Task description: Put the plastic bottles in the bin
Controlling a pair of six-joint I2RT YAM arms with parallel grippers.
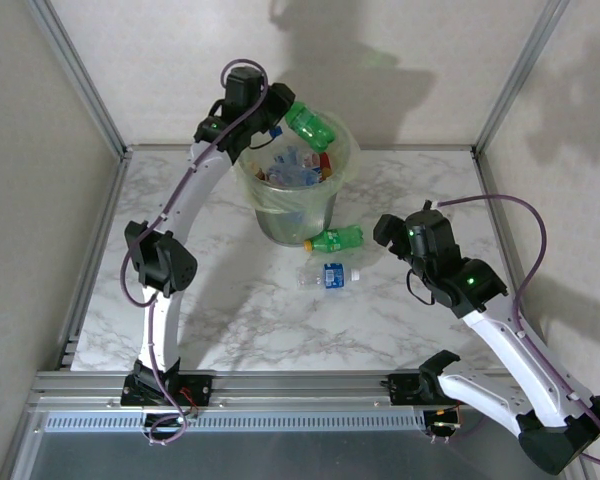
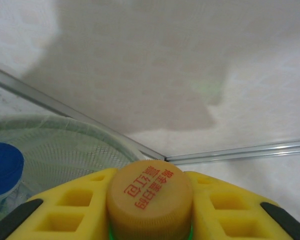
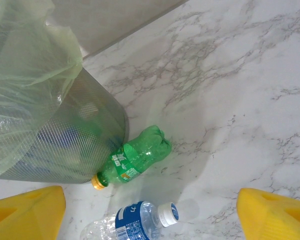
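while left gripper [image 1: 283, 112] clamps a green bottle [image 1: 311, 125] by cap over the bin [image 1: 346, 150], right gripper [image 1: 388, 232] hangs open near a second green bottle [image 3: 136, 158] and clear bottle [image 3: 132, 226] on table [image 1: 230, 300]: likely light, crushable; grip mid-body.

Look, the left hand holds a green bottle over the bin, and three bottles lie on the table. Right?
No. The left hand holds a green bottle over the bin, but two bottles lie on the table: a green one and a clear blue-labelled one. The top external view shows it.
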